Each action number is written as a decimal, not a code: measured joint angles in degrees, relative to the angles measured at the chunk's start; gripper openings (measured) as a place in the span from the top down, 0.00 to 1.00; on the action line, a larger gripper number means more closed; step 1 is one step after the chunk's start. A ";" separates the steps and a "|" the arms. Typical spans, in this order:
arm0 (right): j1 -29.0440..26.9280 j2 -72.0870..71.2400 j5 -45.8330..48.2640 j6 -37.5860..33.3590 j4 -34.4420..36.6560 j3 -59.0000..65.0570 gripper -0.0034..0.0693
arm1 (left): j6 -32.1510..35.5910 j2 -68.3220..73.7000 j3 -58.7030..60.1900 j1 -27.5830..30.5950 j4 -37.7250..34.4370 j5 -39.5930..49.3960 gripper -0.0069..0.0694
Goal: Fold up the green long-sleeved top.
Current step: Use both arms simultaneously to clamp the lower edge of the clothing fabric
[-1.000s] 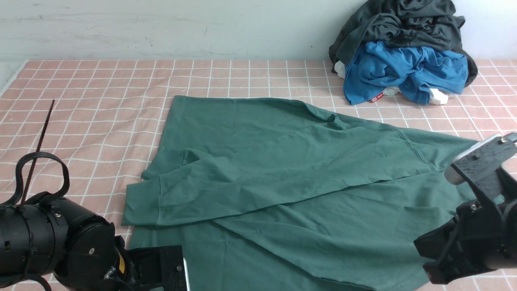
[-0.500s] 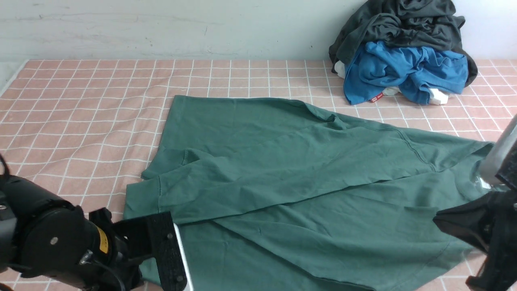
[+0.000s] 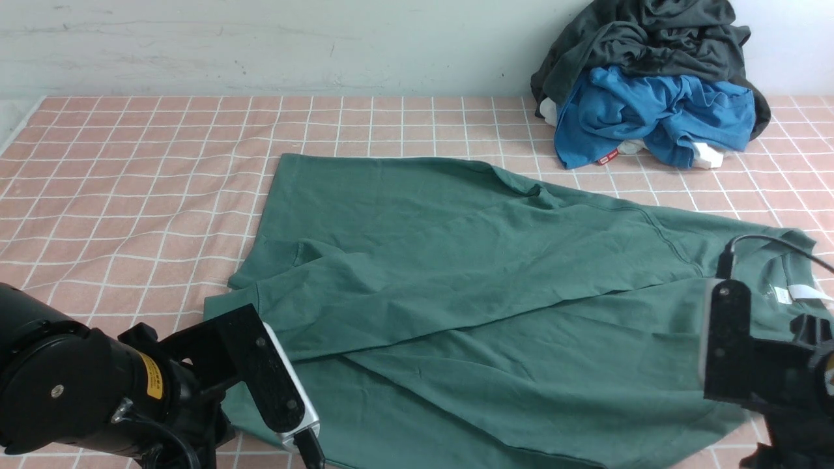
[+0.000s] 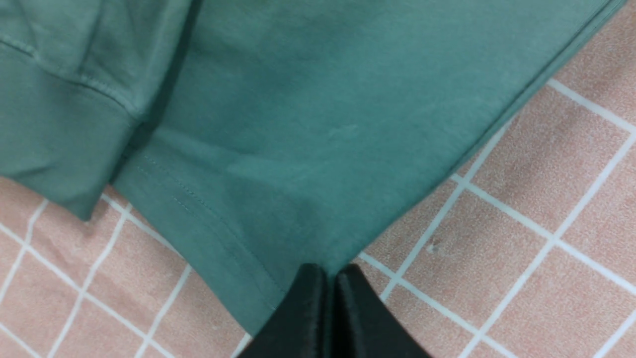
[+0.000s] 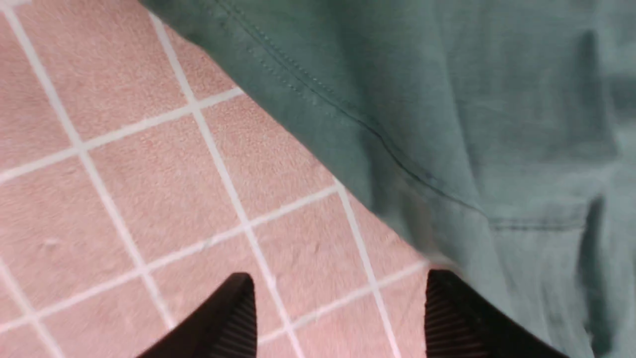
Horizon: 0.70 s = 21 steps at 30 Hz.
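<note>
Soft, creased green long-sleeved top (image 3: 456,260) lies on pink checked cloth (image 3: 163,163).

Green long-sleeved top (image 3: 456,273) lies spread flat in front of me, dark green, wrinkled. Neck with white tag (image 3: 800,293) is to my right, hem to my left. One sleeve is folded diagonally across the body (ribbed cuff near the hem). My left gripper (image 4: 330,272) pinches the near hem corner.

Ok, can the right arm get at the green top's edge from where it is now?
Probably yes: the right gripper is open low over the tablecloth, and the edge of the green top lies beside one fingertip, with nothing between.
</note>
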 joint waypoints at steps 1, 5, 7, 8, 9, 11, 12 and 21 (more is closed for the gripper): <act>0.00 1.55 -1.35 -0.08 -0.33 0.00 0.36 | -0.06 0.00 0.00 0.00 0.00 0.00 0.91; 0.00 8.05 -6.34 -0.22 -5.63 -0.04 0.40 | -0.25 0.00 0.00 0.00 0.00 0.00 0.91; 0.00 10.34 -7.43 -0.03 -8.48 -0.04 0.44 | -0.30 0.00 0.00 0.00 0.00 0.00 0.91; 0.00 11.93 -8.38 0.80 -11.34 -0.04 0.50 | -0.30 0.00 0.00 0.00 0.00 0.00 0.91; 0.00 12.63 -8.74 1.30 -12.62 -0.04 0.54 | -0.30 0.00 0.00 0.00 0.00 0.00 0.91; 0.00 13.23 -9.23 3.90 -15.09 -0.14 0.65 | -0.60 0.00 0.00 0.00 0.00 0.00 0.91; 0.00 13.23 -9.36 5.20 -15.76 -0.19 0.72 | -0.86 0.00 0.00 0.00 0.00 0.00 0.91; 0.00 7.34 -9.69 16.87 -17.41 -0.22 0.97 | -12.66 0.00 -5.34 0.00 -0.09 3.06 0.91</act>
